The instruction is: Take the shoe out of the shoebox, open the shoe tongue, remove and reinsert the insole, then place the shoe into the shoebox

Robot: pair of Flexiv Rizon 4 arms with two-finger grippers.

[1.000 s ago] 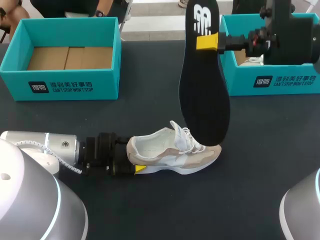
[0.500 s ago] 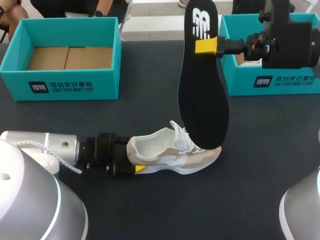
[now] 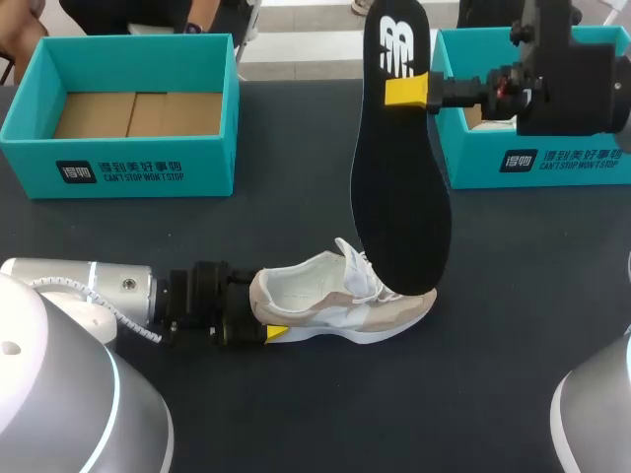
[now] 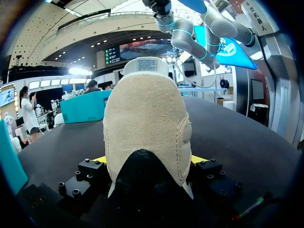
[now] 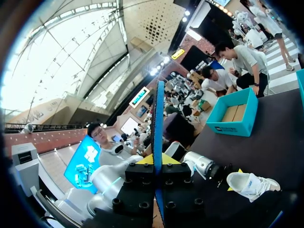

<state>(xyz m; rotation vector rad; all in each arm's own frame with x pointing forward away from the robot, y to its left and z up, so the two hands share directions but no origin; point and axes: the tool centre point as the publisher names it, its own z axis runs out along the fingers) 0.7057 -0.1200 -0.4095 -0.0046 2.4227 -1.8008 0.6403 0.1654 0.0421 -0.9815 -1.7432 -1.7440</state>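
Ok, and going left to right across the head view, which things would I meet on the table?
left shoebox → shoe → right shoebox. The raised insole overlaps the shoe, so it is left out.

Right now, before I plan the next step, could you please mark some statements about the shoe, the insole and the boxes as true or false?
1. The insole is out of the shoe, and the right jaws hold it upright. True.
2. The shoe lies inside the left shoebox. False: it stands on the table, and that box shows only its cardboard floor.
3. The left jaws are open and clear of the shoe. False: they are shut on its heel from both sides.
4. In the head view, the lower end of the insole overlaps the front part of the shoe. True.
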